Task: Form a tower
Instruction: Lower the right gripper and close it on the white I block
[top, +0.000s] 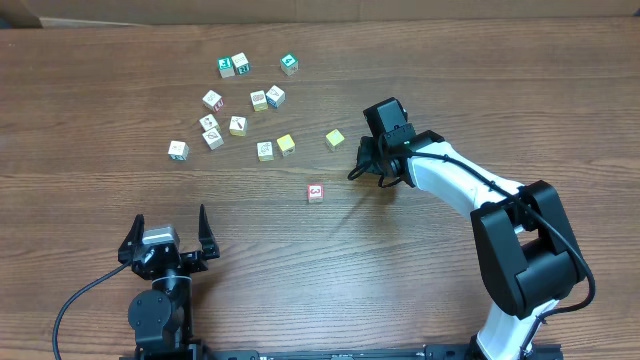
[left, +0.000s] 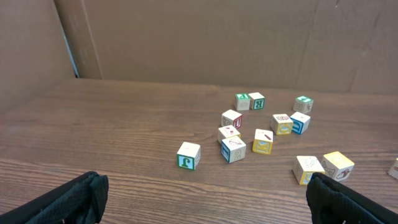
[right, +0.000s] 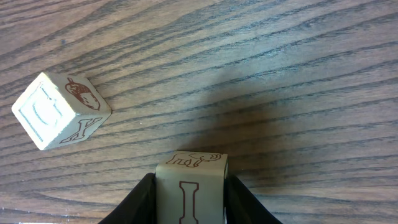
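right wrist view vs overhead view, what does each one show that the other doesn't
Only the right wrist view: a pale wooden cube with a red letter I, clamped between the fingers of the right hand; overhead, the hand hides it. Only overhead: the left hand standing open, a small red-marked wooden cube alone mid-table, and a cluster of loose lettered wooden cubes farther back. Both: the brown wooden table and, probably, the pale yellowish wooden cube lying apart from the right hand.
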